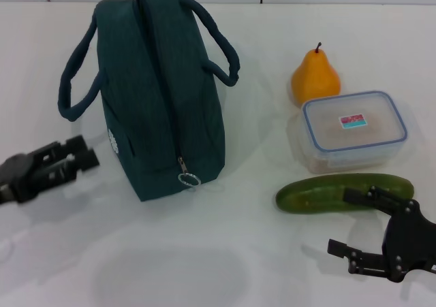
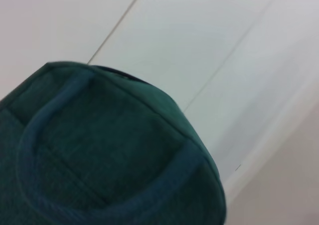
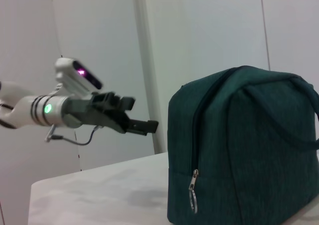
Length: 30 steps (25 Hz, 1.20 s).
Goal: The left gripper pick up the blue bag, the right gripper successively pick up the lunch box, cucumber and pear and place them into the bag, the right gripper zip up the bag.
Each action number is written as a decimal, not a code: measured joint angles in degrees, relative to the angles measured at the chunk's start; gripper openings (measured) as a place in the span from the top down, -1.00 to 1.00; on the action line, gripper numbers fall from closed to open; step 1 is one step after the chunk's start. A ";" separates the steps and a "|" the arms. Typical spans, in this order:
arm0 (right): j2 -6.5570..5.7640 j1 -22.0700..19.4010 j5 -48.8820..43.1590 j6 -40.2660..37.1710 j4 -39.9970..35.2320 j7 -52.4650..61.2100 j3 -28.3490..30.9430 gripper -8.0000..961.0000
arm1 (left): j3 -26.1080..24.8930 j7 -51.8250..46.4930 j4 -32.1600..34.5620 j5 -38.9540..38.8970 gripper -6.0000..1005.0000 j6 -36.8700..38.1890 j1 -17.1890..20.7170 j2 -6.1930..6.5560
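Note:
The blue bag [image 1: 160, 89] stands upright and zipped at centre left, its ring zip pull [image 1: 189, 179] hanging at the near end. It also shows in the left wrist view [image 2: 99, 155] and the right wrist view [image 3: 244, 145]. My left gripper [image 1: 87, 152] is open and empty just left of the bag, raised above the table; it also shows in the right wrist view [image 3: 143, 114]. The pear [image 1: 315, 79], the lunch box [image 1: 354, 126] and the cucumber [image 1: 340, 190] lie right of the bag. My right gripper [image 1: 351, 223] is open and empty just in front of the cucumber.
The white table [image 1: 225, 266] carries everything. The bag's two loop handles [image 1: 221, 45] stick out to either side. A white wall [image 3: 199, 30] stands behind the table.

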 joint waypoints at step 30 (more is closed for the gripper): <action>0.00 0.31 0.59 0.00 0.00 0.35 -0.03 -0.77 | 9.47 -65.34 52.37 25.74 -0.68 -5.76 -18.61 -0.69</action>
